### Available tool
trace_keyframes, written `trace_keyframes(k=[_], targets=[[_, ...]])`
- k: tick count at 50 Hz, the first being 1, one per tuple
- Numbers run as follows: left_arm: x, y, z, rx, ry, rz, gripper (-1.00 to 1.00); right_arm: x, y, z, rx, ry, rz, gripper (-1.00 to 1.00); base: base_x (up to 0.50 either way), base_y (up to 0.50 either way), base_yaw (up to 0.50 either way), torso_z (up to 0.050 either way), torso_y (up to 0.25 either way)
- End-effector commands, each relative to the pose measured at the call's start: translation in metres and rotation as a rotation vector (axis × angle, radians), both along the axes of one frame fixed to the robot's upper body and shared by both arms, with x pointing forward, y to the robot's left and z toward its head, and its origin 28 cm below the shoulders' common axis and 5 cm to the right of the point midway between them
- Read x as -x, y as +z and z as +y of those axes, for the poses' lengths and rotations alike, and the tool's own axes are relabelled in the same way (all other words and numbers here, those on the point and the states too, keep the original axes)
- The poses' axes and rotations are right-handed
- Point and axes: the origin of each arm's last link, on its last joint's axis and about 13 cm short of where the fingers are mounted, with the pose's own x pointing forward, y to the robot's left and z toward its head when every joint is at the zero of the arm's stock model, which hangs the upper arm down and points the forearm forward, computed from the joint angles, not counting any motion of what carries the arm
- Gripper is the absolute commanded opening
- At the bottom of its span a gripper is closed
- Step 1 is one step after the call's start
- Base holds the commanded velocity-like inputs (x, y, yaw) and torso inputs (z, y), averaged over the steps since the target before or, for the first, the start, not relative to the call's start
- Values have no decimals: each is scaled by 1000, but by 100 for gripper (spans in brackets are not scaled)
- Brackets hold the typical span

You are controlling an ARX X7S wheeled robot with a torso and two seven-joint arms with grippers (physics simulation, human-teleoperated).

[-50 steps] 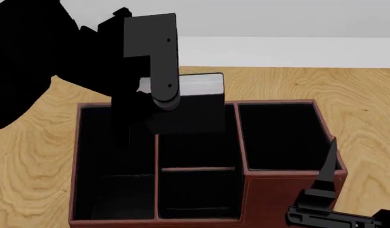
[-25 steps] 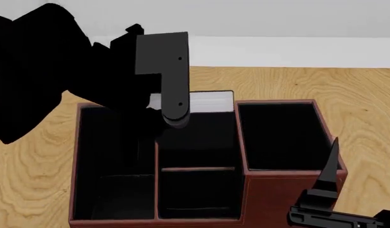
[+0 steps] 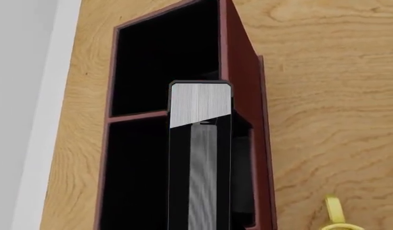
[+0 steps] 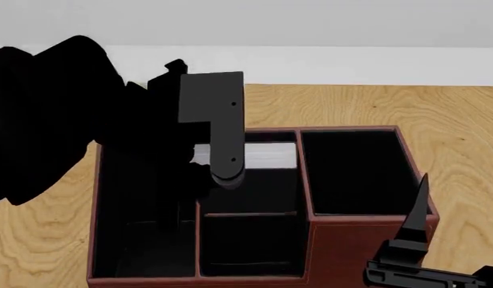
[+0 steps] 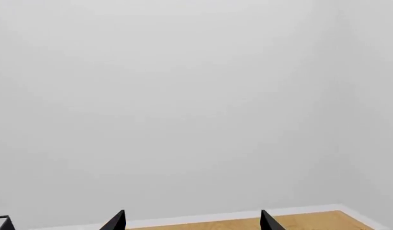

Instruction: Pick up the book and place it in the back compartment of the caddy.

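The left gripper (image 4: 218, 165) has its jaws clamped on the book (image 3: 199, 143) inside the caddy (image 4: 350, 231). The head view and the left wrist view both show its page edges; the right gripper (image 5: 191, 223) stands spread, empty.

No readable text, labels, brands or numbers on anything in view

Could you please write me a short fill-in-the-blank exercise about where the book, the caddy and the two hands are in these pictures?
1. The small black-covered book with pale page edges is held by the robot's ____ hand.
2. The reddish-brown leather-look caddy rests on a table made of ____.
3. In the head view the book is partly lowered into the caddy's ____ column of cells.
4. The right hand holds nothing and its jaws are ____.

Missing words: left; wood; middle; open
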Motion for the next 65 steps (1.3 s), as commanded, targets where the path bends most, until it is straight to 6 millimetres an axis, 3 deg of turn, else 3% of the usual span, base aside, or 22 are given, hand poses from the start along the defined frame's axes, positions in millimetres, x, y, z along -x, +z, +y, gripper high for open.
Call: trace_keyframes(k=[1, 65], targets=[[0, -2, 0, 20, 9, -12, -100, -1, -2, -1, -3, 0, 2, 100, 0, 0, 0, 0, 0], [-41, -58, -4, 27, 23, 93, -100, 0, -6, -2, 1, -23, 28, 100, 0, 0, 0, 0, 1]])
